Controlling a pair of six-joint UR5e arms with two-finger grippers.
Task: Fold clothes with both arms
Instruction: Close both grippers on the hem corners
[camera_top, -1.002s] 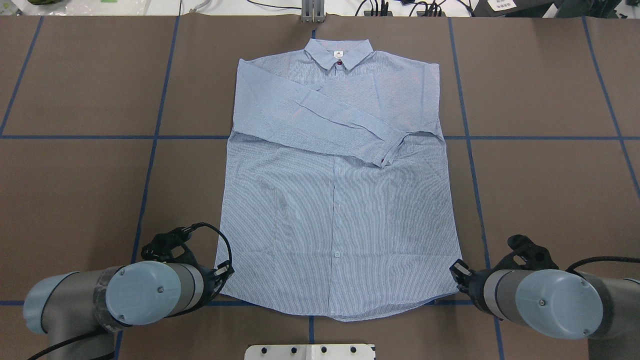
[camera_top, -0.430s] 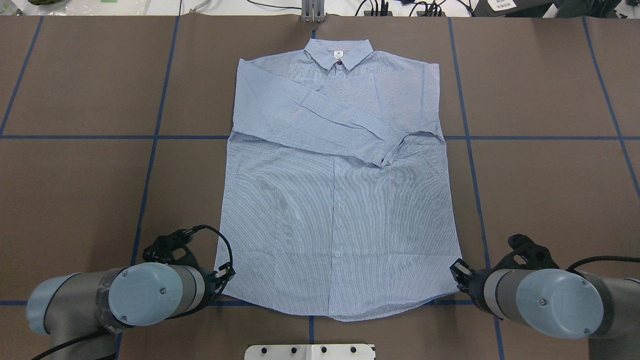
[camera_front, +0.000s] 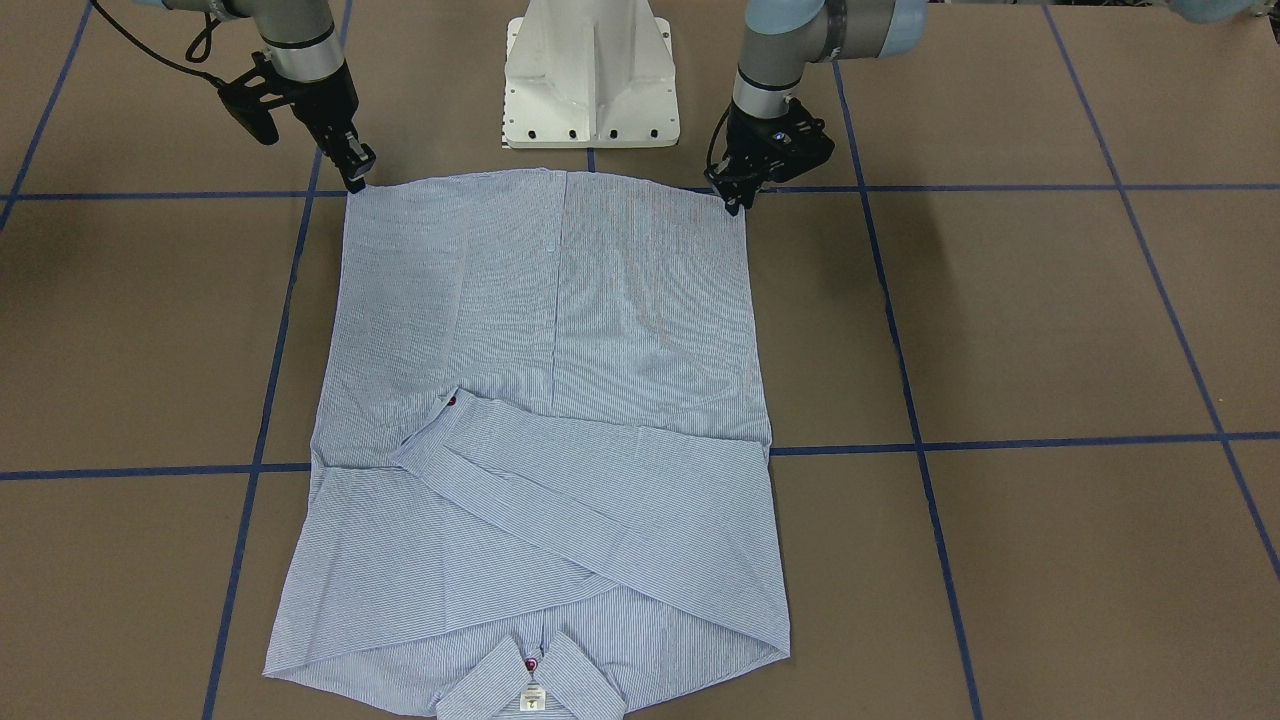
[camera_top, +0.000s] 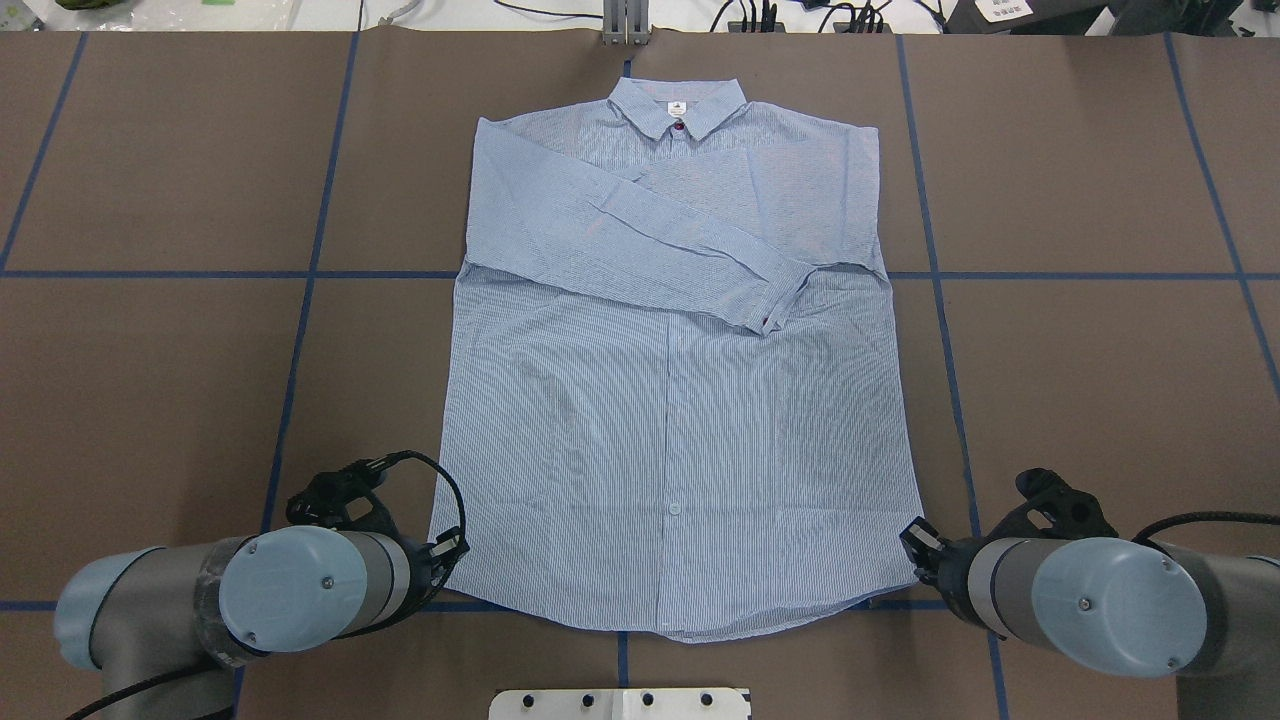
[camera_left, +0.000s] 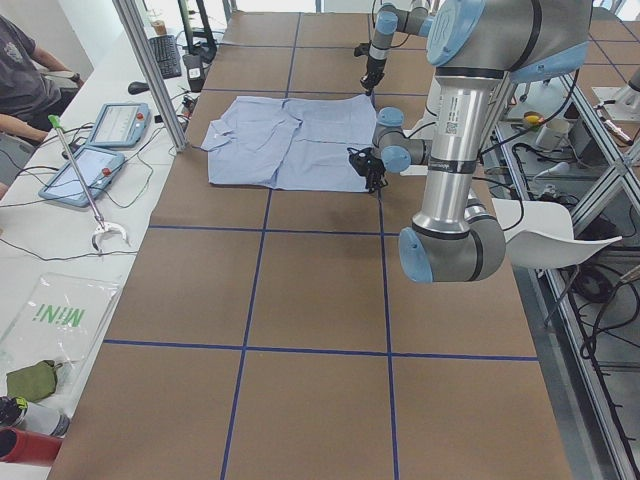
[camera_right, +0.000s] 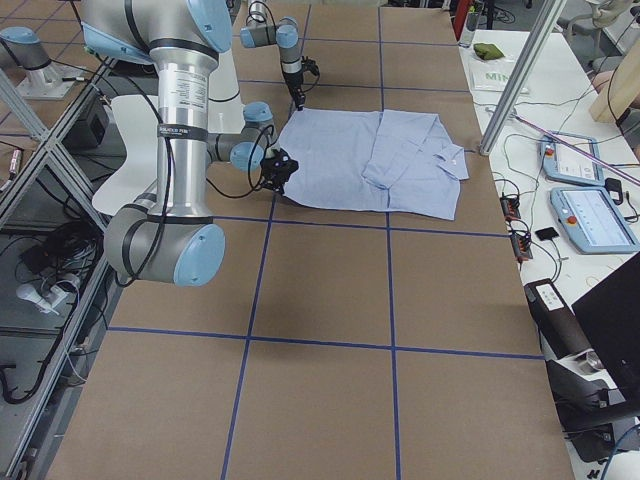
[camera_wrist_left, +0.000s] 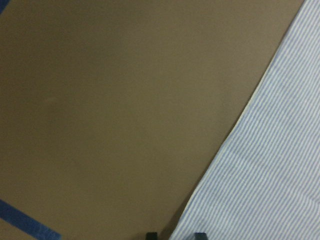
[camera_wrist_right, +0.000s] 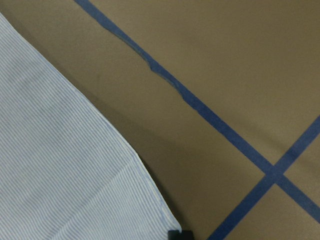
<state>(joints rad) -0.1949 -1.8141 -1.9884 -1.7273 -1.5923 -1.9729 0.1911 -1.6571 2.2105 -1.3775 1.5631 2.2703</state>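
**Left hem corner awaiting the pinch**

The left fingers (camera_front: 740, 190) stand slightly apart astride the 7 o'clock hem corner of the shirt (camera_top: 670, 420). The right fingers (camera_front: 350, 160) sit at its 5 o'clock corner, closed on the cloth. The shirt lies flat on the tabletop (camera_top: 1080, 380), sleeves folded in. Next, probably: pinch the left corner too and carry both toward 12 o'clock.

A light-blue, finely striped long-sleeved shirt (camera_left: 290, 140) lay flat on the brown desk (camera_left: 310, 290) gridded with blue tape (camera_left: 250, 290), collar end toward the view's left. The near, large silver-grey left arm (camera_left: 455, 130) had its black left end effector (camera_left: 370, 170) at the shirt's near hem corner; the far, small right arm (camera_left: 388, 22) had its right end effector (camera_left: 369, 82) at the far corner.
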